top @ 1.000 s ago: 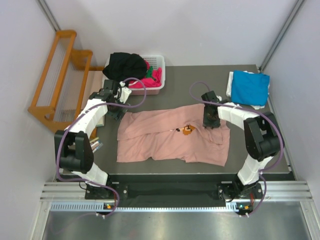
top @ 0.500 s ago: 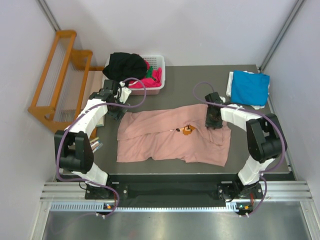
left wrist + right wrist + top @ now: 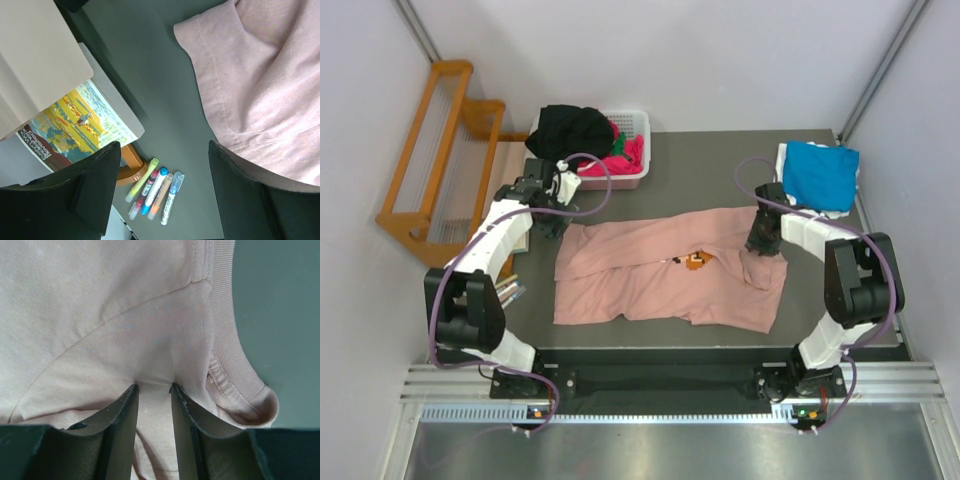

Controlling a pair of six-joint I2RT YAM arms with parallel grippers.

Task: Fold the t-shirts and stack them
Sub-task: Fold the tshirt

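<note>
A dusty salmon-pink t-shirt (image 3: 660, 280) with a small orange chest print lies spread and rumpled on the dark table. My right gripper (image 3: 764, 240) presses down on its right part, near the collar (image 3: 235, 375). It is partly closed on a pinched ridge of the pink cloth (image 3: 100, 315) between the narrow fingers (image 3: 154, 387). My left gripper (image 3: 548, 222) hovers open over bare table (image 3: 164, 146) beside the shirt's bottom hem, holding nothing. A folded bright blue t-shirt (image 3: 820, 175) lies at the back right. Black (image 3: 575, 130) and magenta (image 3: 625, 155) shirts fill the basket.
A white slatted basket (image 3: 640, 122) stands at the back left. A wooden rack (image 3: 440, 150) stands off the table's left edge. Several markers (image 3: 155, 190) and a picture book (image 3: 75, 120) lie below the left gripper. White cloth (image 3: 782, 165) shows under the blue shirt.
My right gripper has slid to the right and narrowed on the pink cloth, dragging the shirt's right side with it. The left arm has stayed put.
</note>
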